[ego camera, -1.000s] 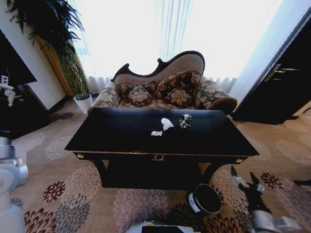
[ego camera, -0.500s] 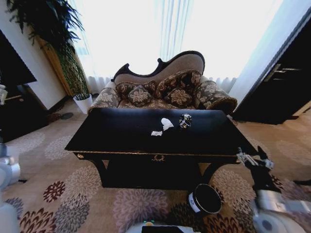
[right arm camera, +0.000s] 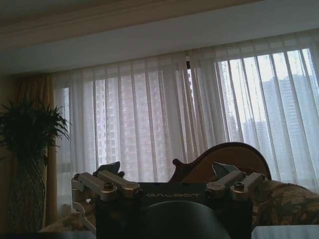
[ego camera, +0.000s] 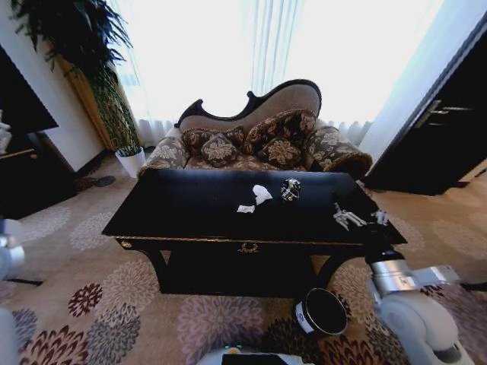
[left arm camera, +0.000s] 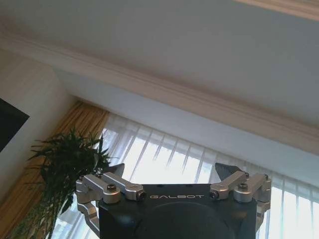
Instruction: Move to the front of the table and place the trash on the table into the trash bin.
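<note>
Your right hand (ego camera: pixel 359 218), fingers spread wide, hovers over the glossy black tabletop (ego camera: pixel 190 209) near white paper scraps (ego camera: pixel 256 198); sofa (ego camera: pixel 259 141) behind

Glossy black table (ego camera: pixel 190 209), white trash (ego camera: pixel 261 193), black trash bin (ego camera: pixel 323 312), floral carpet (ego camera: pixel 99 304)

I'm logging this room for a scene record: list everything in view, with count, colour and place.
Glossy black carved wooden table: one, centre.
White crumpled paper scraps: two, tabletop middle.
Dark crumpled wrapper: one, right of the scraps.
Small black cylindrical trash bin: one, floor by the table's front right leg.
Patterned brown sofa: one, behind the table.
Green potted plant: one, far left corner.
Right end effector: open, over the table's right end.
Left end effector: open, aimed at the ceiling.
</note>
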